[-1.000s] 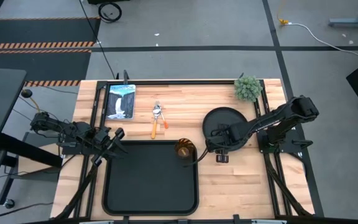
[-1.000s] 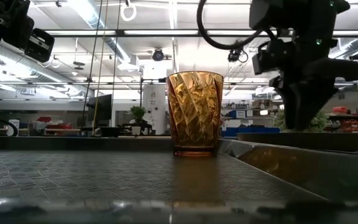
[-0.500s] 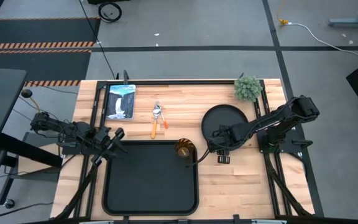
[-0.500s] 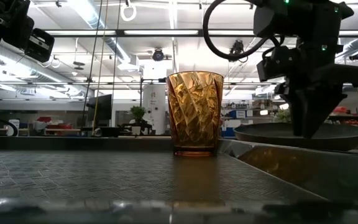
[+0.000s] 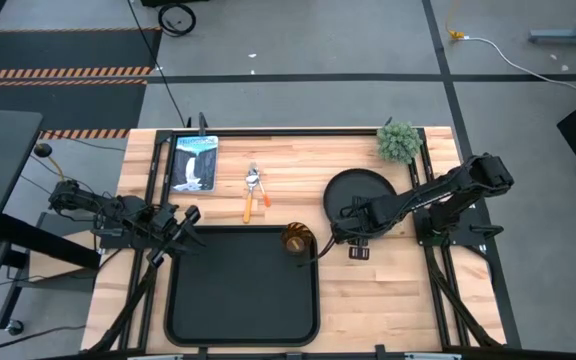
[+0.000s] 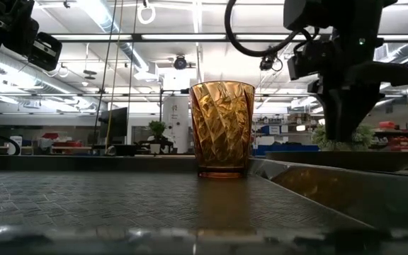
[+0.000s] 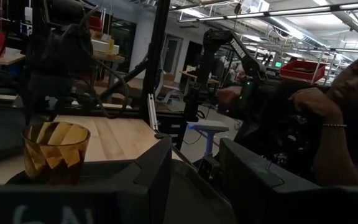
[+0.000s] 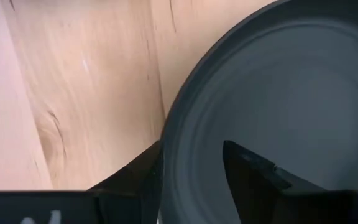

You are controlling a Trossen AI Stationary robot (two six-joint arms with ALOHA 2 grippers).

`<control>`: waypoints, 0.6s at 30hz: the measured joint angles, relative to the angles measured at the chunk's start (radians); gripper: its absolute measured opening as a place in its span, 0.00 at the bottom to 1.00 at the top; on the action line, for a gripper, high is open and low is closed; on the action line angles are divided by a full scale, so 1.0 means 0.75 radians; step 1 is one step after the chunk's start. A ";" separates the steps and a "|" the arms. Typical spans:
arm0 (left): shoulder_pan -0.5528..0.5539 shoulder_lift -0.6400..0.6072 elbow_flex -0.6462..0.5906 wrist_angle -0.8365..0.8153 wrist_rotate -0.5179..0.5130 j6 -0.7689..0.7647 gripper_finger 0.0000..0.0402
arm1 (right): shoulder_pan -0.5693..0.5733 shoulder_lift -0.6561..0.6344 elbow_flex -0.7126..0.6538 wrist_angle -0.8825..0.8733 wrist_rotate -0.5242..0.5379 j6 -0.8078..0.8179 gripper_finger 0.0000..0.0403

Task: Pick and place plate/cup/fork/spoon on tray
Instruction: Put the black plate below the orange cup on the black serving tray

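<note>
Fig. legend, table w/ two arms. Progress: the cup (image 5: 296, 240) stands upright on the tray (image 5: 243, 295), at its far right corner; this item is judged done. The plate (image 5: 360, 195) lies on the wood table (image 5: 298, 160) right of the tray, not on it. Fork and spoon (image 5: 253, 192), a small utensil cluster w/ an orange handle, lie on the table beyond the tray's far rim, apart from it. So approx. one item placed; plate and both utensils left.

Right gripper (image 5: 349, 228) works at the plate's near-left rim. In the right wrist view one finger sits outside the rim and the other (image 8: 253, 177) over the plate's inner face, i.e. straddling the edge; whether the fingers actually pinch the rim is not visible. Left gripper (image 5: 180, 226) waits above the tray's far left corner, fingers spread w/ a clear gap in its wrist view.

Change vs. earlier frames: half a sec. ago the low view shows the plate's near side tipped up beneath the right gripper; now the plate (image 6: 346, 159) sits lower and flatter. High view: plate edged slightly toward the tray vs. a sec. ago. Cup, tray, utensils and left arm unchanged.

Others: a booklet (image 5: 194, 162) and small plant (image 5: 398, 141) at the table's far side.
</note>
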 joint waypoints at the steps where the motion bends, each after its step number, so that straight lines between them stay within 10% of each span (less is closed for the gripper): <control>1: -0.001 0.000 0.000 -0.001 0.000 0.000 0.35 | 0.005 0.000 0.000 0.000 0.000 0.009 0.42; 18: 0.000 0.000 0.000 0.000 0.000 0.000 0.35 | 0.071 0.000 -0.212 0.247 0.086 0.081 0.41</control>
